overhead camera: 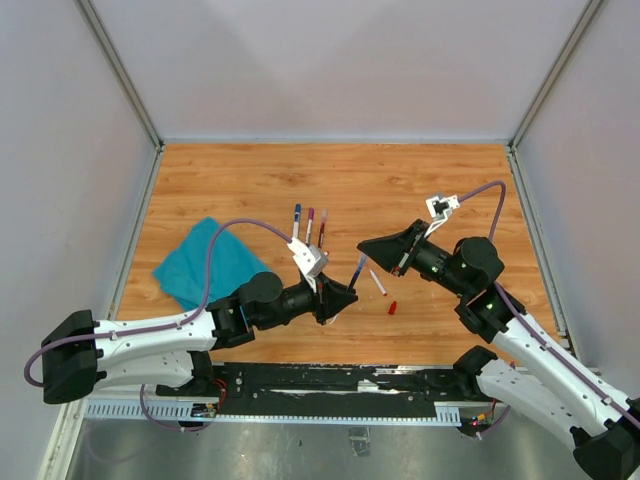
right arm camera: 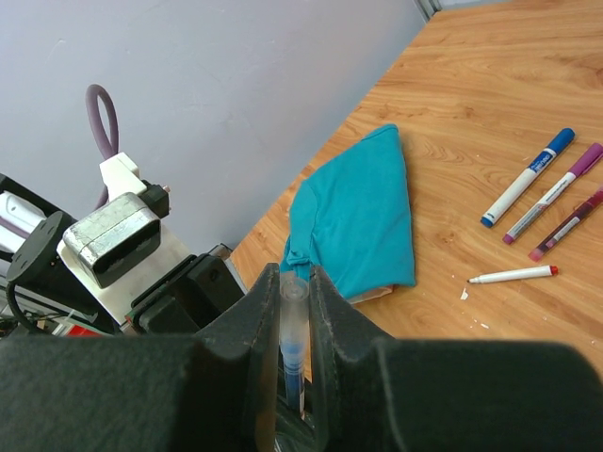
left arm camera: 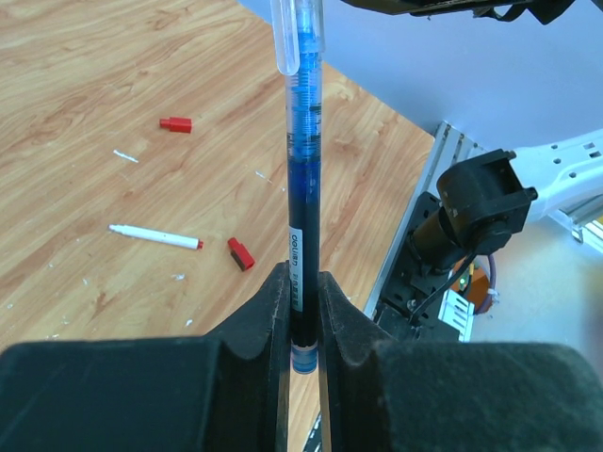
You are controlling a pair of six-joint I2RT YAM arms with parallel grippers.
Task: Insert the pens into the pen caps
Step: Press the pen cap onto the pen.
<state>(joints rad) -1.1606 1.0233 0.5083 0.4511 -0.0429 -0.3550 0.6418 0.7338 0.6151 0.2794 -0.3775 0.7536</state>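
Note:
My left gripper (left arm camera: 301, 282) is shut on the lower barrel of a blue pen (left arm camera: 303, 188), which stands up out of the jaws. The pen's upper end sits inside a clear pen cap (left arm camera: 296, 38). My right gripper (right arm camera: 297, 278) is shut on that clear cap (right arm camera: 294, 311), and blue shows through its wall. In the top view the two grippers meet over the table's near middle, left gripper (overhead camera: 345, 293) low and right gripper (overhead camera: 368, 246) above it, with the blue pen (overhead camera: 357, 270) between them. An uncapped white pen with a red tip (overhead camera: 377, 282) and a red cap (overhead camera: 392, 308) lie below them.
Three capped pens, blue (right arm camera: 528, 177), purple (right arm camera: 554, 193) and dark red (right arm camera: 568, 223), lie side by side behind the grippers. A teal cloth (overhead camera: 208, 262) lies at the left. A second red cap (left arm camera: 175, 123) lies farther out on the wood.

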